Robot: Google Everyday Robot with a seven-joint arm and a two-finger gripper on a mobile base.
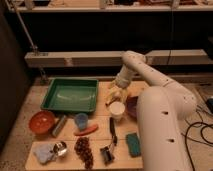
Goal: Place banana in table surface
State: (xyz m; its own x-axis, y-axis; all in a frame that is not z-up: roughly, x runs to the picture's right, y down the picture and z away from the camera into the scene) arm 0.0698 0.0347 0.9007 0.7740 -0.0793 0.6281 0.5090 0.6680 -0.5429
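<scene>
1. Nearest lie a dark bunch of grapes (84, 150) and a pale blue cloth on the light tan wooden table surface (120, 142).
2. Past the round white cup (117, 109), the gripper (114, 92) hangs low over the planks; whether it grips, I cannot tell.
3. The slim pale-yellow banana (112, 94) sits at the gripper, beside the green plastic tray (70, 95). Likely near the table.

The gripper (115, 93) sits a little right of the middle of the table surface (102, 107), just beyond the white cup (117, 109). The banana (112, 94) blurs into it there; its outline is unclear. The arm (162, 120) hides the table's right edge and part of the purple bowl (131, 106).
</scene>
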